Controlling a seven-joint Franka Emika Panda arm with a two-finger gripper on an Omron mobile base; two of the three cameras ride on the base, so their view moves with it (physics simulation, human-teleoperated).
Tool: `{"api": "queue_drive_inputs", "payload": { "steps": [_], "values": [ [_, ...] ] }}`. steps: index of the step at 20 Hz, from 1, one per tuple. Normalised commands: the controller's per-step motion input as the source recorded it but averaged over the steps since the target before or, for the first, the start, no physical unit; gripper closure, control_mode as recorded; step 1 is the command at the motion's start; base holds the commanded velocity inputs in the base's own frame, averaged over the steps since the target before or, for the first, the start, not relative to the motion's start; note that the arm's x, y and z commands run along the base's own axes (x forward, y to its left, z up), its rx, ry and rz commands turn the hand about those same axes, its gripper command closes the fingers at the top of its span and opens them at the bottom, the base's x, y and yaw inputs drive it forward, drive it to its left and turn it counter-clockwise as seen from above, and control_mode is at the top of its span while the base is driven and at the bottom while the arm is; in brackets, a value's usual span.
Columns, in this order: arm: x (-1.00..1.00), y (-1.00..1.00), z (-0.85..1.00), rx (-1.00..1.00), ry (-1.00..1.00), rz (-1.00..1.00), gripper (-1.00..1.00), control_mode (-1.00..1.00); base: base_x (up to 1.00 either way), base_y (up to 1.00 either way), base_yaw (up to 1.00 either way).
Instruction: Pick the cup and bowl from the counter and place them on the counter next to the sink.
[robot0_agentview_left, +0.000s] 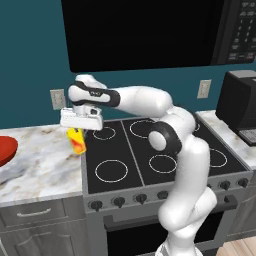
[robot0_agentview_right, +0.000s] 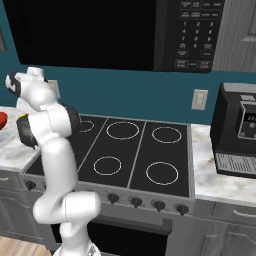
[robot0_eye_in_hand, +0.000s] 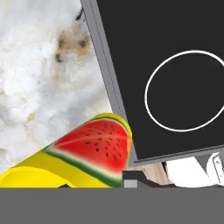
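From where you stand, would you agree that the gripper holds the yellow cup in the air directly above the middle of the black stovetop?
Not quite. The gripper does hold the cup in the air, but over the marble counter just beside the stovetop's left edge, not above its middle. The left base view shows this.

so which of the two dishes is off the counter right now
The small yellow cup with the watermelon print: it hangs tilted in the end effector, above the counter at the stovetop's edge. The wide red bowl sits on the marble further left.
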Motion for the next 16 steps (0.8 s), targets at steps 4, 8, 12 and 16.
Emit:
{"api": "queue_drive_inputs", "payload": {
  "steps": [4, 8, 12, 16],
  "values": [
    [-0.49, -0.8, 0.75, 0.01, -0.04, 0.0, 1.0, -1.0, 0.0, 0.0, 0.0],
    [-0.58, -0.71, 0.61, 0.0, -0.01, 0.0, 1.0, -1.0, 0.0, 0.0, 0.0],
    [-0.56, -0.69, 0.7, 0.0, -0.03, 0.0, 1.0, -1.0, 0.0, 0.0, 0.0],
    [-0.26, -0.56, 0.84, 0.0, -0.05, 0.0, 1.0, -1.0, 0.0, 0.0, 0.0]
  ]
}}
